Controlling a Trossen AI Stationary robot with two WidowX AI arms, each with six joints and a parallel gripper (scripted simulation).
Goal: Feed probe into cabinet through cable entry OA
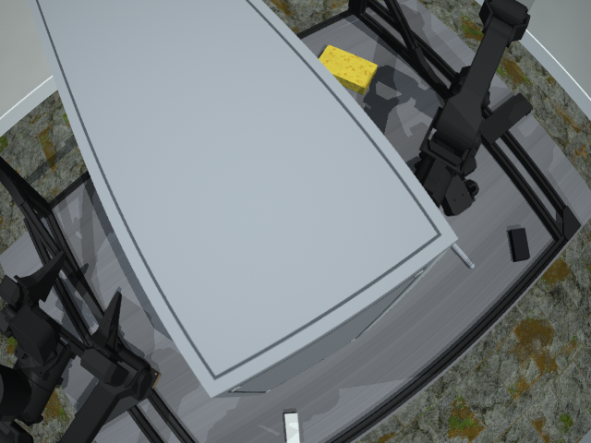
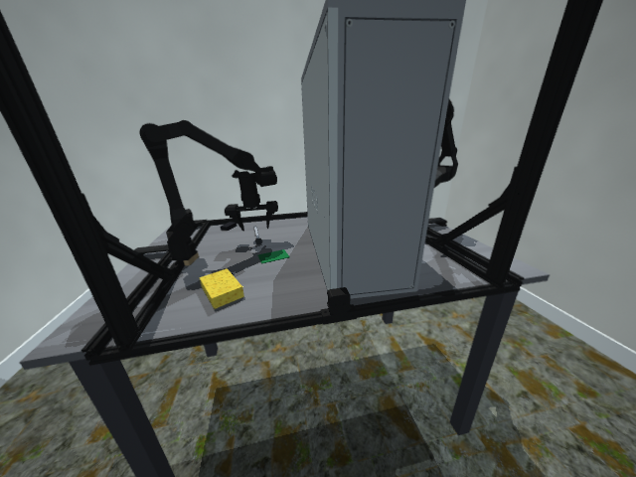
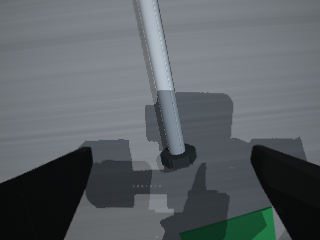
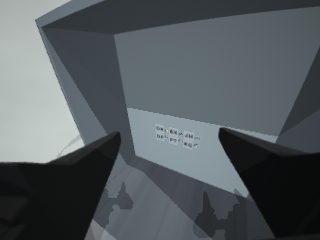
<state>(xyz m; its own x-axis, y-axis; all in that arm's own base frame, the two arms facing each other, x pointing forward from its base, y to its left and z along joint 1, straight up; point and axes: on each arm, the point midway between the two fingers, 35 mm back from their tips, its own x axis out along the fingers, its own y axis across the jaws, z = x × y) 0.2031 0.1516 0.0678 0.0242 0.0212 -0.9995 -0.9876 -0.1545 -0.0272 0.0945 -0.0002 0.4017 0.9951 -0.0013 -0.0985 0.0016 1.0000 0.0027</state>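
The probe (image 1: 463,255) (image 2: 255,233) (image 3: 161,65) is a pale rod with a black collar at one end; it lies on the table. My left gripper (image 2: 254,227) (image 3: 172,154) is open above the collar end, with the probe between and below its fingertips and no contact visible. The cabinet (image 1: 238,190) (image 2: 390,154) (image 4: 215,60) is a tall grey box. My right gripper (image 1: 90,272) (image 4: 169,134) is open and empty on the cabinet's other side, facing its open interior. Small labels show on the inner far wall; the upper left label (image 4: 159,128) seems to read OA, with a yellowish spot beside it.
A yellow sponge (image 1: 345,68) (image 2: 221,287) and a green card (image 2: 273,255) (image 3: 240,227) lie on the left arm's side. A black block (image 1: 519,245) and a white block (image 1: 291,426) lie near one table edge. Black frame posts (image 2: 539,138) stand at the table's corners.
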